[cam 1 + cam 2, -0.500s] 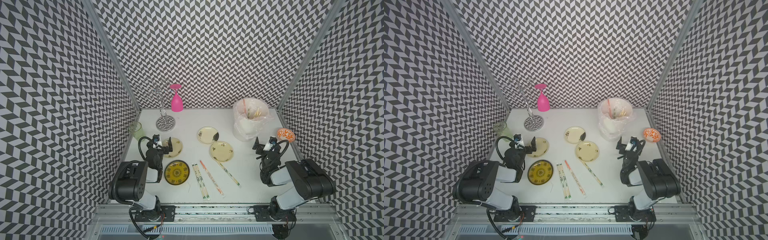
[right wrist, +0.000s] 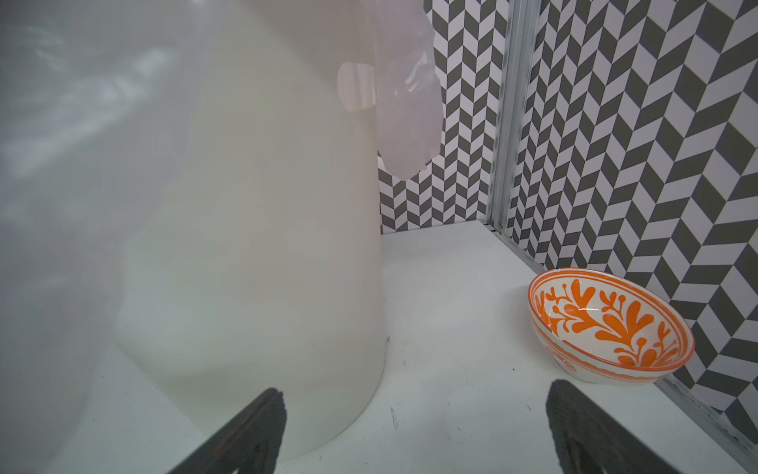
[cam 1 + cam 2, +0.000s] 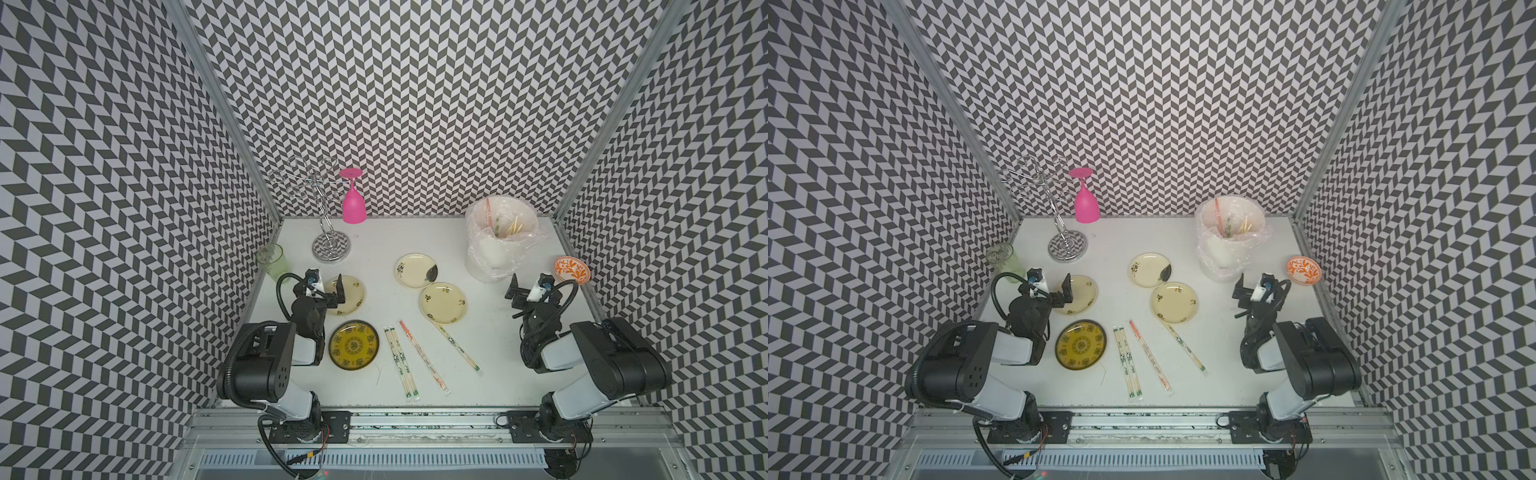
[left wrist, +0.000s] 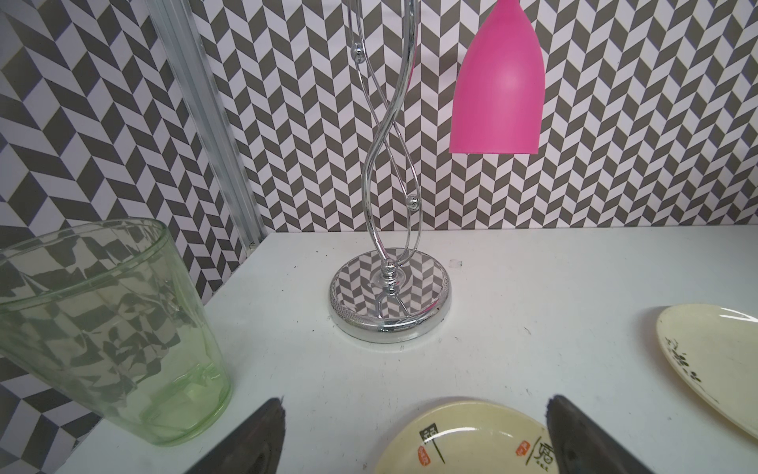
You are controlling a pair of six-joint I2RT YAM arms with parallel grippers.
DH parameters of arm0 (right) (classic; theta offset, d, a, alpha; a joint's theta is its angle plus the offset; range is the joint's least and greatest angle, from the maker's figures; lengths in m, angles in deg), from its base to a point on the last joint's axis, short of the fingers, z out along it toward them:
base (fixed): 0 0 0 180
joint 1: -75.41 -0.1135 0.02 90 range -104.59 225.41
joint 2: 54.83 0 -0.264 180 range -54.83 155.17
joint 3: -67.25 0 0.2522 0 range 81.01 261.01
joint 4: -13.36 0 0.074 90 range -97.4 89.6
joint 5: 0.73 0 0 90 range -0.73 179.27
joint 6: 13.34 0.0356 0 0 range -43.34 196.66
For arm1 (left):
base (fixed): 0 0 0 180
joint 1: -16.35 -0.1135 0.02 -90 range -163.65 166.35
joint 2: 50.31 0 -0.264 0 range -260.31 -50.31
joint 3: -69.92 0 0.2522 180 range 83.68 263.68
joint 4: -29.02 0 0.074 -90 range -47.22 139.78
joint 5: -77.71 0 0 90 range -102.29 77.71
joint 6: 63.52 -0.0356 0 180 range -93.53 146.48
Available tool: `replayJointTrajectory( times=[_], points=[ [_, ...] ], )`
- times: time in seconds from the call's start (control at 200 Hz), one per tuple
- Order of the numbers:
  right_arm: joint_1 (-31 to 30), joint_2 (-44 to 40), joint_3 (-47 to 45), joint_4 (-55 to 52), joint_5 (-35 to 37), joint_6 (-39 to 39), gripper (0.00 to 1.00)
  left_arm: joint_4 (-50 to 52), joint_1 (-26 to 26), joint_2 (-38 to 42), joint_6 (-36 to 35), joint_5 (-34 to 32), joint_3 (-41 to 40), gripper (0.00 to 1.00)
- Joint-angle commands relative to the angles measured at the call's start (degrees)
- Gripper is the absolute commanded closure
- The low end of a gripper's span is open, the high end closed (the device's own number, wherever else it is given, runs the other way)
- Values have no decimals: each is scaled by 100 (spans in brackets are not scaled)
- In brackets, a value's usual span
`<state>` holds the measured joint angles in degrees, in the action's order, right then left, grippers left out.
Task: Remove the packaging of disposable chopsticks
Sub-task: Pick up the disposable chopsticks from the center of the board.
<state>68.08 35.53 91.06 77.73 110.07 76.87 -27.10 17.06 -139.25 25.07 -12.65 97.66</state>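
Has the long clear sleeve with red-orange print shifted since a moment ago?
No. The red-orange printed sleeve lies unchanged relative to the dark yellow round plate.

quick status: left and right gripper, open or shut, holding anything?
Left gripper: open, holding nothing.
Right gripper: open, holding nothing.

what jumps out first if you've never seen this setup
The black-and-white chevron walls dominate, and against them a bright pink glass hangs upside down from a chrome rack at the back. Near the front edge, three wrapped chopstick packs lie side by side on the white table.
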Motion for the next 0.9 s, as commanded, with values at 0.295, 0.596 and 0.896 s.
replayJointTrajectory(
  times=[0.295, 0.596, 0.896],
  points=[
    [-23, 57, 75, 469, 56, -65, 1, -210, -18, -43, 75, 2, 79, 0],
    [12, -159, -434, 1162, 79, -5, 1, -300, -54, 56, 81, 60, 15, 13],
    [-61, -1065, -1482, 2523, 166, -149, 2, -25, 162, 1700, -53, -298, -533, 18]
  ],
)
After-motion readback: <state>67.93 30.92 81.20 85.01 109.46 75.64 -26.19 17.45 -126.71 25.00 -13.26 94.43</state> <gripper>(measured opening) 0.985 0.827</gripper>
